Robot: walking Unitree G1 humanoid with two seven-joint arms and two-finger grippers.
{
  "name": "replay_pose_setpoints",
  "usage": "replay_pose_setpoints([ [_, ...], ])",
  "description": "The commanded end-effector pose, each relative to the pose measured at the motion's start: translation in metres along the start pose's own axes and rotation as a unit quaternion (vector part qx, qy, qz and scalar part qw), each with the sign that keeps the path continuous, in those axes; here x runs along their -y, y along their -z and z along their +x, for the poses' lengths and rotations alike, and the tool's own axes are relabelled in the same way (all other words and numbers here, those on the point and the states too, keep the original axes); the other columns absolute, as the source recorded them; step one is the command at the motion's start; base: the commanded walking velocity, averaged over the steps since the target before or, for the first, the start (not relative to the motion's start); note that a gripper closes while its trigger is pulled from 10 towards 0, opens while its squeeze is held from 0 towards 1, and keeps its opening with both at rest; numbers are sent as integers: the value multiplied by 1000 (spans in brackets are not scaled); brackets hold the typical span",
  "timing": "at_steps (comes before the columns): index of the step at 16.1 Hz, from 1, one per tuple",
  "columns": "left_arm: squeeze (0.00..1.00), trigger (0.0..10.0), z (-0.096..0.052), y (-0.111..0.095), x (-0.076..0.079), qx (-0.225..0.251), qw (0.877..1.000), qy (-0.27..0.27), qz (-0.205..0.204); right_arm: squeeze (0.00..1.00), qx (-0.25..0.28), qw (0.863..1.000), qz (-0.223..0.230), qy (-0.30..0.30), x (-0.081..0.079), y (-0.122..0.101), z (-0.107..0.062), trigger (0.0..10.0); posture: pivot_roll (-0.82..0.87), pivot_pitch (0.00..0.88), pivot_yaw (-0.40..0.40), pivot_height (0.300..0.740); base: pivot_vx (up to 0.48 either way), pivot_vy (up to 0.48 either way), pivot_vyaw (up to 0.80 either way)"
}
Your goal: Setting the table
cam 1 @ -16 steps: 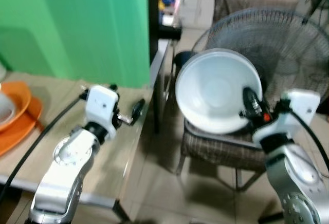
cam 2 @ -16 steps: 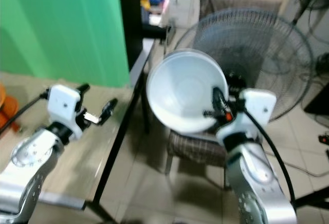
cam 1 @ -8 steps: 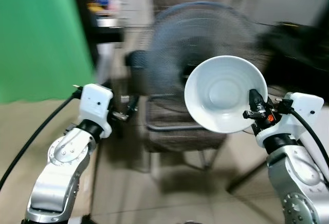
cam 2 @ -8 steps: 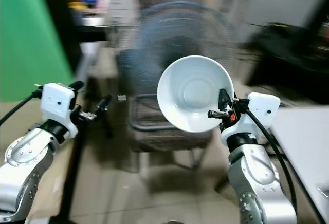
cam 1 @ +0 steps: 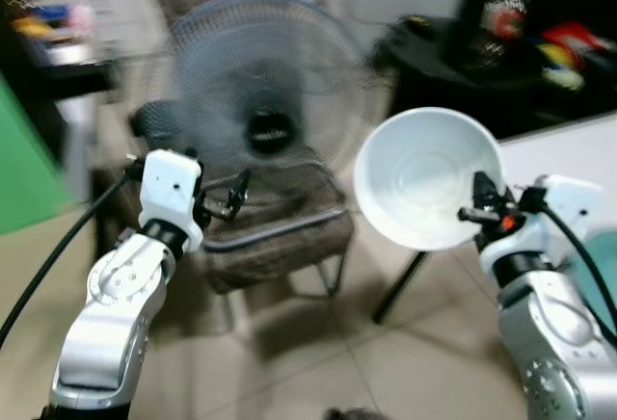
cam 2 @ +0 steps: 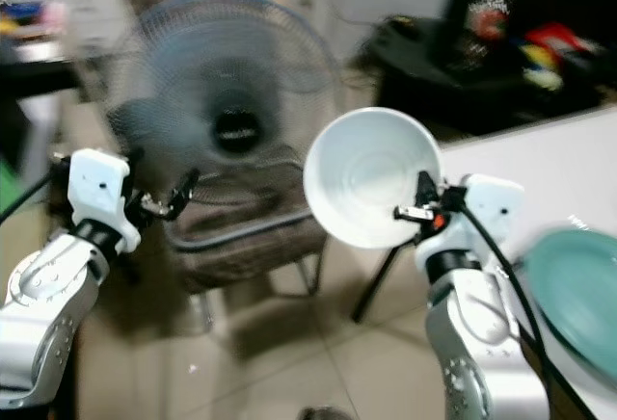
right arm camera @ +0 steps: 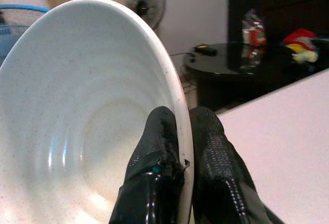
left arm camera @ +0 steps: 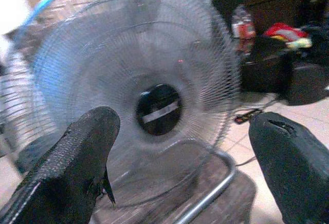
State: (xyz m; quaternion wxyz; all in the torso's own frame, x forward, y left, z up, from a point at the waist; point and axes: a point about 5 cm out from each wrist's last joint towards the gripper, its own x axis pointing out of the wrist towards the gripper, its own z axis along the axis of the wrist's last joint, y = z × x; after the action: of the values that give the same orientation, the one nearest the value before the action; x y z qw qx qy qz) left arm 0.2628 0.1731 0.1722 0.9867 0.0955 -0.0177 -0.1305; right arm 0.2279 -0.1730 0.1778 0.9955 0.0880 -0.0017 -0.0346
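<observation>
My right gripper is shut on the rim of a white bowl, which it holds up on edge with the hollow facing me. In the right wrist view the two black fingers pinch the bowl's rim from both sides. My left gripper is raised at the left with its fingers wide apart and nothing between them. A white table lies at the right, with a teal plate on its near part.
A standing fan faces me across a wicker chair. A dark cabinet with bright items stands at the back right. Tiled floor lies below, and a green panel edge shows at the left.
The whole view has swung to the right: the green wall has slid out at the left, and the white table with the teal plate has come in. Both grippers keep their hold and pose.
</observation>
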Motion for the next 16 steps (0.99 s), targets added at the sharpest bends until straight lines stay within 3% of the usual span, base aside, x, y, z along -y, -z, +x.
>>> replay_pose_setpoints([
  [1, 0, 10000, 2, -2, 3, 5, 1000, 5, -5, 0, 15, 1000, -4, 7, 2, -7, 0, 10000, 24, 0, -15, 740, 0, 0, -800],
  [13, 0, 10000, 3, -5, 1, 15, 1000, -4, -9, 0, -6, 1000, 6, -9, -2, -4, 2, 10000, 29, 0, -29, 740, 0, 0, -800],
  [16, 0, 10000, 4, -6, 2, 16, 1000, -3, -10, 0, -6, 1000, 7, -3, 0, -4, 3, 10000, 26, 0, -23, 740, 269, 0, -800],
])
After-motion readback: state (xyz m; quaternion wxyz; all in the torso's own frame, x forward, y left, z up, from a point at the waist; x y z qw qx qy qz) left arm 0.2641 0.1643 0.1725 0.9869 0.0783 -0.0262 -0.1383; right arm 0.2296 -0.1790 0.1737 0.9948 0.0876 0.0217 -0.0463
